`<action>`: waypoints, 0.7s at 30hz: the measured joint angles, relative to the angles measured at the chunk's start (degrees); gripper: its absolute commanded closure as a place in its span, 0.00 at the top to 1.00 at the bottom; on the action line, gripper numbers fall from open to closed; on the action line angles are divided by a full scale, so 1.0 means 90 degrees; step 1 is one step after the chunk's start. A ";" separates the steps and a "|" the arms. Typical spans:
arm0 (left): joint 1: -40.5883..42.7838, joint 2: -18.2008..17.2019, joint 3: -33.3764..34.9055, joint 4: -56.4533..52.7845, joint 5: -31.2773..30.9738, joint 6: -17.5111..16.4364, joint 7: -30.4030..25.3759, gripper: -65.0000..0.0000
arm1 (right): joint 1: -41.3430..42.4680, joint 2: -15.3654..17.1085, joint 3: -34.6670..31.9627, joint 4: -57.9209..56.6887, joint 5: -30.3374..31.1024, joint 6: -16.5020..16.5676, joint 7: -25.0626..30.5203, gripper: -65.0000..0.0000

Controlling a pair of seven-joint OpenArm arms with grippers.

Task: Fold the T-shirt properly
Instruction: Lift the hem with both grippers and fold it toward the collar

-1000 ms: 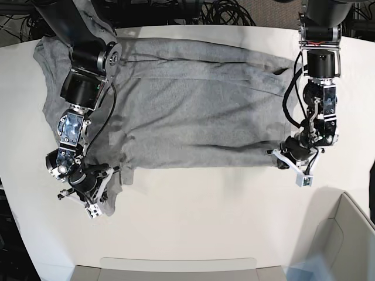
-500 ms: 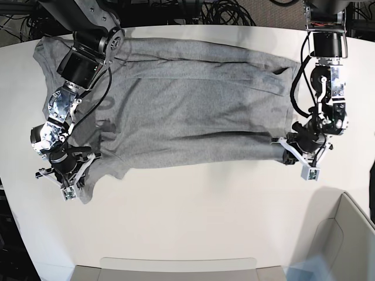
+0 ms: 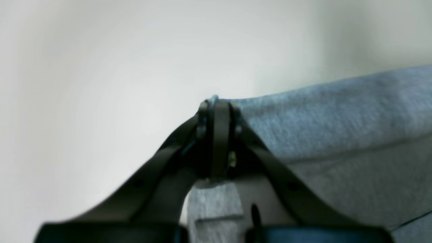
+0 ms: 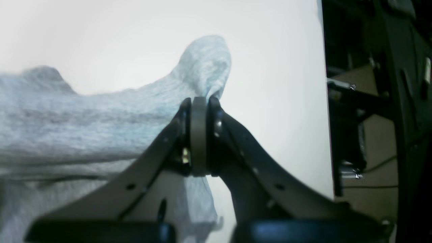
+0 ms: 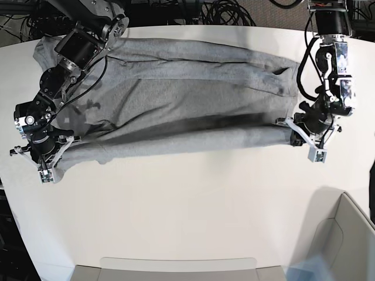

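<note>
The heather-grey T-shirt (image 5: 187,99) lies spread across the white table, plain side up, with its near edge lifted into a long taut fold. My left gripper (image 5: 295,136) is at the right end of that edge and is shut on the fabric; the left wrist view shows its jaws (image 3: 217,108) pinching the shirt (image 3: 337,111). My right gripper (image 5: 54,157) is at the left end and is shut on a bunched corner, seen in the right wrist view (image 4: 199,104) with cloth (image 4: 101,114) trailing left. No lettering shows.
A grey bin (image 5: 345,234) stands at the front right corner. A pale tray edge (image 5: 176,264) lies along the front. Black cables (image 5: 228,12) sit behind the table. The table's left edge (image 4: 320,101) is close to my right gripper.
Both grippers moved away from the table's front edge with the shirt's near edge in them. The right gripper also swung outward to the view's left, pulling the edge straight and taut.
</note>
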State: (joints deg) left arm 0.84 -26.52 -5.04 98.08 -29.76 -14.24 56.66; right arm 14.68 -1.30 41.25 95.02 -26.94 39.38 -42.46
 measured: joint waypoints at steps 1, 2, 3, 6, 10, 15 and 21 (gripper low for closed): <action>0.0109 -0.0002 -0.0002 0.0109 -0.0010 -0.0022 -0.0036 0.00 | -0.0100 0.0002 -0.0002 0.0117 -0.0012 0.0000 0.0000 0.00; 0.0219 0.0000 -0.0002 0.0165 -0.0005 -0.0017 -0.0029 0.00 | -0.0211 0.0002 -0.0002 0.0231 0.0010 0.0000 0.0005 0.00; 0.0330 0.0005 -0.0070 0.0165 -0.0019 -0.0044 -0.0010 0.00 | -0.0330 -0.0010 -0.0002 0.0328 0.0010 0.0000 0.0007 0.00; 0.0610 0.0012 -0.0442 0.0160 -0.0012 -0.0019 0.0036 0.00 | -0.0741 -0.0129 0.0019 0.0563 0.0277 0.0002 -0.0007 0.00; 0.0862 0.0022 -0.0797 0.0503 -0.0015 -0.0551 0.0410 0.00 | -0.1260 -0.0112 0.0000 0.0763 0.0639 0.0002 -0.0015 0.00; 0.1156 0.0138 -0.1265 0.0792 0.0000 -0.0901 0.0753 0.00 | -0.1724 -0.0136 0.0010 0.0874 0.0687 0.0002 0.0002 0.00; 0.1559 0.0177 -0.1302 0.0811 -0.0012 -0.0903 0.0799 0.00 | -0.2237 -0.0136 -0.0002 0.1282 0.0920 0.0002 0.0000 0.00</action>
State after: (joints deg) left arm 14.87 -24.93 -16.75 105.38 -29.87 -22.37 63.86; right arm -5.45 -2.52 41.23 106.56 -18.65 39.40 -42.46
